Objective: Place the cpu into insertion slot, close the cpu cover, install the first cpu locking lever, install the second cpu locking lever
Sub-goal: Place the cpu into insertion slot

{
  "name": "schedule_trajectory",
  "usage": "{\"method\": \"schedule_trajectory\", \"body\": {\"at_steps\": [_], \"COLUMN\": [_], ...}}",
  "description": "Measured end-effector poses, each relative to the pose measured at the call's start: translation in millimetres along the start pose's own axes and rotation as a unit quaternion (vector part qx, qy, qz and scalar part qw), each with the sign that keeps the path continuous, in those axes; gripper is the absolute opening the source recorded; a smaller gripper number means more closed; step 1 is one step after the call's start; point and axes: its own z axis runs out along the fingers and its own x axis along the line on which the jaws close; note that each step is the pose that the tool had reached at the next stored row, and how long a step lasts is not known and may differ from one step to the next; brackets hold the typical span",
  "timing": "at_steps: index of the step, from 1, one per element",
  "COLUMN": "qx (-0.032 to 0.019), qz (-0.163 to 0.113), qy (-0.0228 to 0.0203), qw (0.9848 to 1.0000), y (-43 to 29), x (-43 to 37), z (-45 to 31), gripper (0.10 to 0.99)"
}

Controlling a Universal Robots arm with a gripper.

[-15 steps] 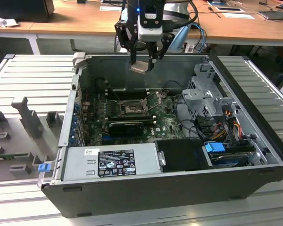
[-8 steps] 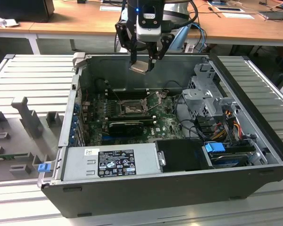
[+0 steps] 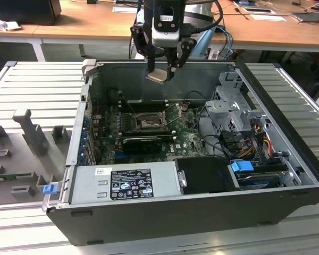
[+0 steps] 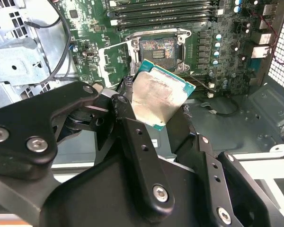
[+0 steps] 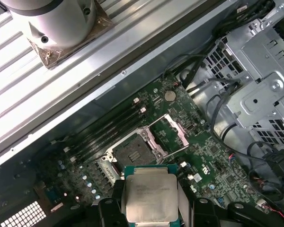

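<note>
Gripper (image 3: 162,69) holds cpu (image 5: 150,197), well above insertion slot (image 5: 132,152).

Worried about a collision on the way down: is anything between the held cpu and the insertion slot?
Nothing visible. The gripper holds the cpu in the air over the board; the insertion slot lies uncovered, with the cpu cover swung open beside it.

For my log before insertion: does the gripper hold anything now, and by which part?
Yes: the gripper holds the cpu, pinched at two opposite edges.
</note>
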Motion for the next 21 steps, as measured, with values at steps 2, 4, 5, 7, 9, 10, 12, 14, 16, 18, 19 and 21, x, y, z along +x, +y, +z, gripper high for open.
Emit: {"method": "schedule_trajectory", "body": {"at_steps": [2, 4, 5, 7, 9, 10, 12, 14, 16, 18, 19, 21], "qx": [-0.0001, -0.0001, -0.0001, -0.0002, -0.0002, -0.0004, -0.0005, -0.0007, -0.0009, -0.001, -0.0011, -0.0013], "qz": [0.005, 0.007, 0.007, 0.009, 0.013, 0.017, 0.025, 0.036, 0.048, 0.054, 0.058, 0.064], "qy": [-0.0005, -0.0006, -0.0007, -0.0008, -0.0012, -0.0016, -0.0023, -0.0032, -0.0043, -0.0048, -0.0052, -0.0057], "qw": [1.0, 1.0, 1.0, 1.0, 0.9999, 0.9998, 0.9997, 0.9994, 0.9989, 0.9985, 0.9983, 0.9979], "y": [-0.1, -0.7, -1.0, -1.5, -1.5, -1.5, -1.6, -1.6, -1.6, -1.6, -1.6, -1.6], "x": [0.1, 0.9, 1.4, 2.0, 2.0, 2.0, 2.0, 2.0, 2.0, 2.0, 2.0, 2.0], "z": [0.0, 0.0, 0.0, 0.1, 0.1, 0.3, 0.4, 0.5, 0.7, 0.9, 0.9, 1.4], "gripper": [0.529, 0.529, 0.529, 0.529, 0.529, 0.529, 0.529, 0.529, 0.529, 0.529, 0.529, 0.529]}}
